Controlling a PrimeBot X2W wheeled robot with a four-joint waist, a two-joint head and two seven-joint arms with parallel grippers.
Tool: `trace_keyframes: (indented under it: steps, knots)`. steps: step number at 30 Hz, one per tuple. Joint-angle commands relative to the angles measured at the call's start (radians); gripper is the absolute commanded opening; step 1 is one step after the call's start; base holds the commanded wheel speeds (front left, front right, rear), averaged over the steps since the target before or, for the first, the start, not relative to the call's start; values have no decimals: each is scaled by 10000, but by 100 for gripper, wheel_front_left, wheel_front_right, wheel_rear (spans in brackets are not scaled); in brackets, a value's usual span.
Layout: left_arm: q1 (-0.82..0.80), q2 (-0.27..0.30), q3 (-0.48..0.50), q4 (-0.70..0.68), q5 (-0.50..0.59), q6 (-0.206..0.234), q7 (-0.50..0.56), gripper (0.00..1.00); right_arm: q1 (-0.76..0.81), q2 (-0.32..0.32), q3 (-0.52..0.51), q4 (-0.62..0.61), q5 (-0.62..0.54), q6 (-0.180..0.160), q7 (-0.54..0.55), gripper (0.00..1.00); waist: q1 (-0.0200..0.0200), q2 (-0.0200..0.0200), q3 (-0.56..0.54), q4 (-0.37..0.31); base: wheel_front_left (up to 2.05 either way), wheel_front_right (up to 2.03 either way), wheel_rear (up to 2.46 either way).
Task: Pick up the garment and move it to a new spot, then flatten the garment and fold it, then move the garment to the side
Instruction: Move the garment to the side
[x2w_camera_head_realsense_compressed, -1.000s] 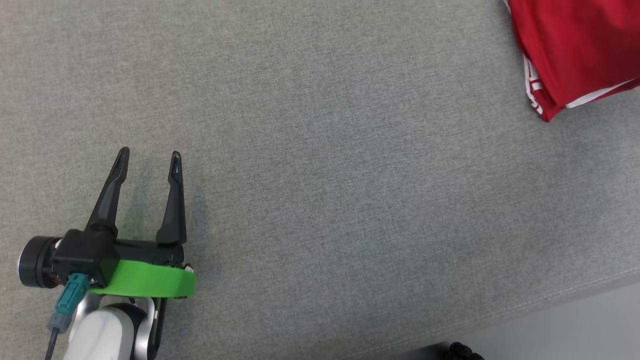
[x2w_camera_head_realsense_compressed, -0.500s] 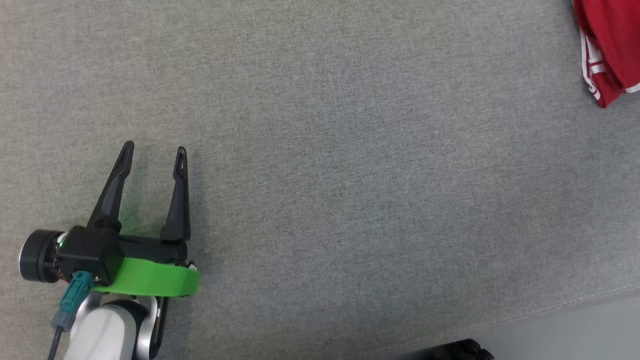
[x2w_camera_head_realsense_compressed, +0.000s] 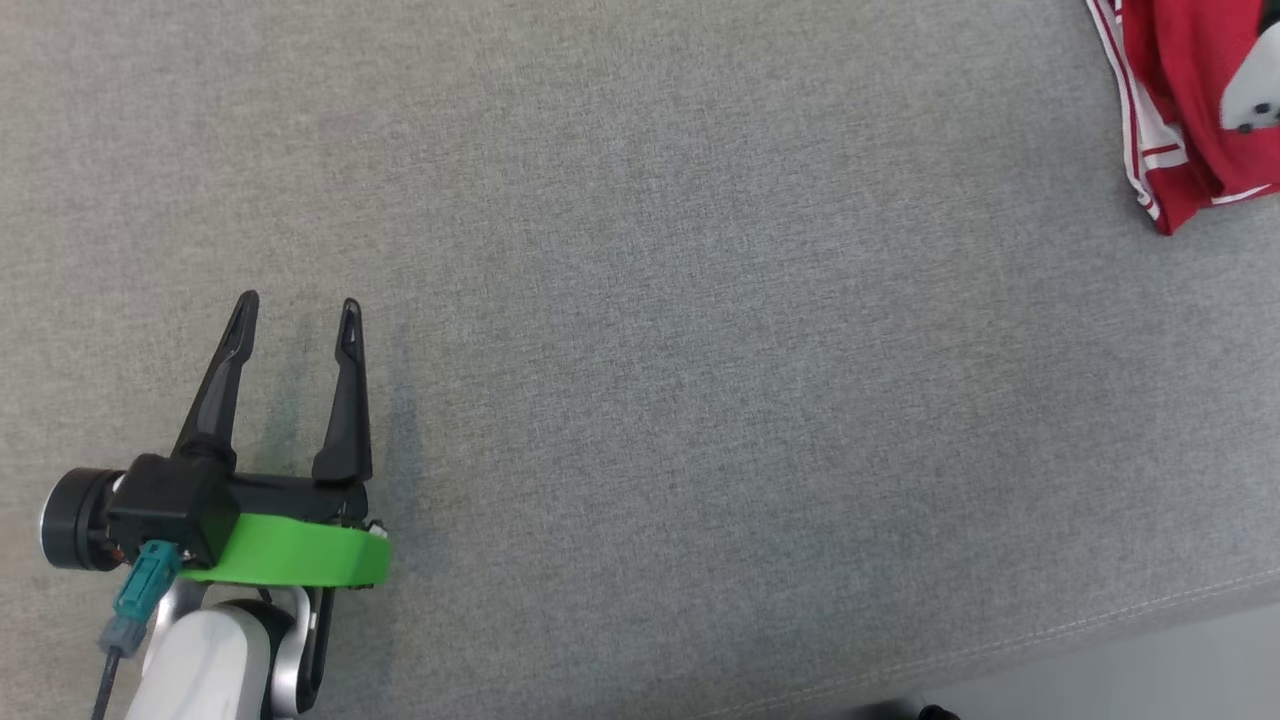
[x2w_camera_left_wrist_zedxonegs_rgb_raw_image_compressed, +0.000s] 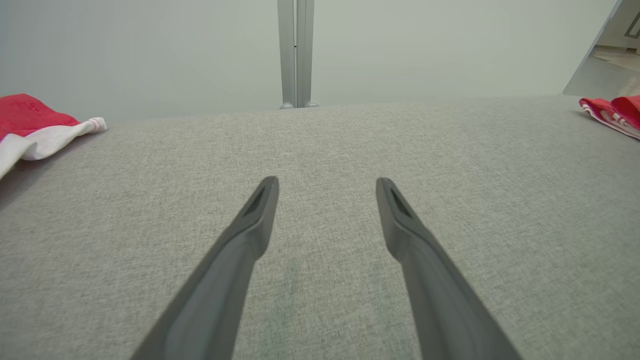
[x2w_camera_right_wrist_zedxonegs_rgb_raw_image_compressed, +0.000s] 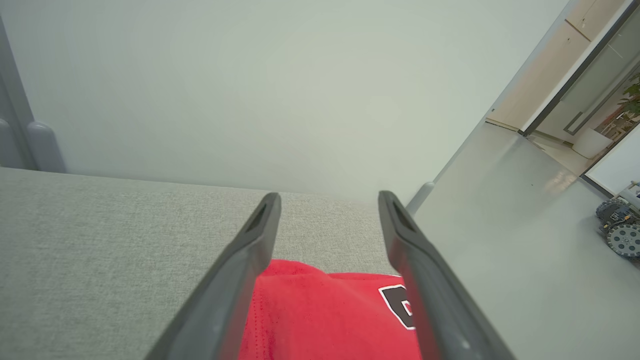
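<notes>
My left tool (x2w_camera_head_realsense_compressed: 299, 302) sits low at the near left of the grey surface (x2w_camera_head_realsense_compressed: 700, 350). Its two fingers are wide apart, with just bare surface between them, so it holds nothing. The garment (x2w_camera_head_realsense_compressed: 1190, 70) is in the top right corner of the head view, well apart from that tool. It is red with white stripes along one side, and it lies folded near the right edge of the surface. A pale bit of my right arm (x2w_camera_head_realsense_compressed: 1252, 92) hangs over it. In the right wrist view my right tool (x2w_camera_right_wrist_zedxonegs_rgb_raw_image_compressed: 328, 195) is above the garment (x2w_camera_right_wrist_zedxonegs_rgb_raw_image_compressed: 320, 315). Its fingers are spread wide and I see the grey surface between them. The red stuff lies under the fingers and is not pinched by them. It has a black and white mark on it. Past the edge of the surface is a shiny floor (x2w_camera_right_wrist_zedxonegs_rgb_raw_image_compressed: 500, 225), and a small wheeled machine (x2w_camera_right_wrist_zedxonegs_rgb_raw_image_compressed: 620, 230) stands far off on it. In the left wrist view my left tool (x2w_camera_left_wrist_zedxonegs_rgb_raw_image_compressed: 326, 180) points across the surface to a grey post (x2w_camera_left_wrist_zedxonegs_rgb_raw_image_compressed: 296, 52) at the back. The garment (x2w_camera_left_wrist_zedxonegs_rgb_raw_image_compressed: 612, 111) shows at the far right, and a red and white cloth (x2w_camera_left_wrist_zedxonegs_rgb_raw_image_compressed: 30, 125) lies at the far left. The way from my left tool to each is bare grey surface.
</notes>
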Motion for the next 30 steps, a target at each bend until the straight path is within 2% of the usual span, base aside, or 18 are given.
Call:
trace_keyframes:
  steps: [1,7,16,19,24,30]
  knots:
    - [-194,6,72,112,-126,27,-101,100,262,104,230,-106,156,-17,-27,100,-1,0,-572,-1,0,0,0]
    - [-15,-196,336,714,-413,151,-486,100,883,677,1744,-65,1444,-17,-29,100,-1,0,-1802,86,0,0,0]
    - [827,-577,641,1486,-824,241,-824,100,2702,1395,3358,-1148,3217,-17,-28,100,-1,0,-3482,321,0,0,0]
    - [1116,-665,701,1680,-802,263,-852,100,3480,1568,3525,-1858,3273,-17,-30,100,-1,0,-3915,436,0,0,0]
    - [1533,-891,885,1955,-854,336,-903,100,4979,2083,3206,-3194,3167,-17,-29,100,-1,0,-4468,617,0,0,0]
    - [1916,-1080,1046,2208,-821,236,-892,100,6814,2592,3082,-4599,2939,-17,-30,100,-1,0,-4908,818,0,0,0]
